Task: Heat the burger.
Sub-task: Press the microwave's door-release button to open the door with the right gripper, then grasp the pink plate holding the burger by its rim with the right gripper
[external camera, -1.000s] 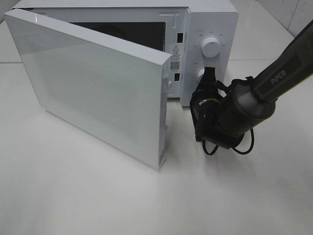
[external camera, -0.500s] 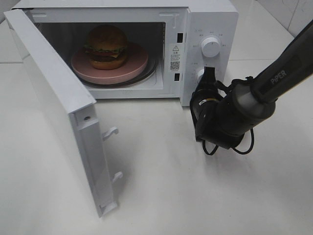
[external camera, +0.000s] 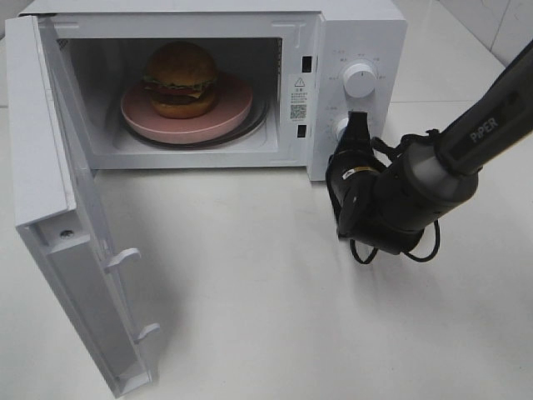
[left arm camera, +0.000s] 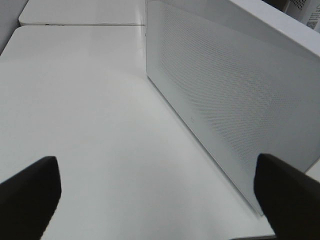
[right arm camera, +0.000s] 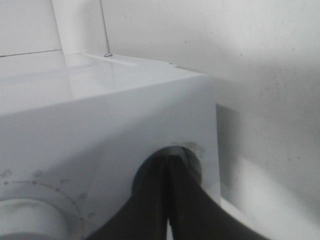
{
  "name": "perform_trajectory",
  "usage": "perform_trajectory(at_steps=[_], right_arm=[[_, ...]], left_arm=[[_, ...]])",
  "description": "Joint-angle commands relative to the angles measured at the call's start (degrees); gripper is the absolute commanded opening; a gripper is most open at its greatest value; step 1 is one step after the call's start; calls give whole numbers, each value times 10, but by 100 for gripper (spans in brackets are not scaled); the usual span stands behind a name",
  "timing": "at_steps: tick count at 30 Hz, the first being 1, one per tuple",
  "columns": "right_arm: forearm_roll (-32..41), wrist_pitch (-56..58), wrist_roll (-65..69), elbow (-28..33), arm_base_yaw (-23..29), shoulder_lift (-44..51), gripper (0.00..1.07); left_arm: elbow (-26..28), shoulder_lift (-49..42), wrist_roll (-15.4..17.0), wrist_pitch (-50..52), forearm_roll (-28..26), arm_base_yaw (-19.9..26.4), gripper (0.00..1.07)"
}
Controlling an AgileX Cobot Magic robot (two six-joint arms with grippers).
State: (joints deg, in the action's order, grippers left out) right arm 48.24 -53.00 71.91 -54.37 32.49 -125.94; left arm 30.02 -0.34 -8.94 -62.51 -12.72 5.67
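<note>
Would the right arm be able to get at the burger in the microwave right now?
Probably yes: the door is swung wide, leaving the burger exposed, and the right gripper sits shut at the lower knob beside the opening.

This looks like a robot test room made up as a little kitchen corner. A white microwave (external camera: 358, 42) with its door (external camera: 37, 142) swung wide open stands on a plain white worktop (external camera: 275, 325). Inside it a burger (external camera: 181, 79) sits on a pink plate (external camera: 237, 107). A dark robot arm (external camera: 487, 129) with the word PIPER on it reaches in from the side. White wall tiles (external camera: 508, 17) show at the back corner.
</note>
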Motion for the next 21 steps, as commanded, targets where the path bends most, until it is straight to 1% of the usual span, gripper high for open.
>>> perform_trajectory(at_steps=[1,3,5,6,7,11,13,16,17,19,21], right_arm=[[-52,-68,-4,-10,-9,28,0],[-52,-62,-7,-4,-9,33,0],[-55,-12,-19,11,-9,49,0],[-55,-12,-19,11,-9,49,0],[-53,26,-38,21,-9,56,0],[-48,66,-69,34,-9,66,0],[-39,114,-109,49,-9,87,0],[-40,127,-123,53,-9,92,0],[-44,150,-154,61,-9,104,0],[-45,158,-168,65,-9,111,0],[-45,194,-260,83,-9,152,0]], left_arm=[[-2,-9,1,7,-3,-2,98],[-2,-9,1,7,-4,-2,98],[-2,-9,1,7,-3,-2,98],[-2,-9,1,7,-3,-2,98],[-2,-9,1,7,-4,-2,98],[-2,-9,1,7,-4,-2,98],[-2,-9,1,7,-4,-2,98],[-2,-9,1,7,-4,-2,98],[-2,-9,1,7,-4,-2,98],[-2,-9,1,7,-4,-2,98],[-2,-9,1,7,-4,-2,98]])
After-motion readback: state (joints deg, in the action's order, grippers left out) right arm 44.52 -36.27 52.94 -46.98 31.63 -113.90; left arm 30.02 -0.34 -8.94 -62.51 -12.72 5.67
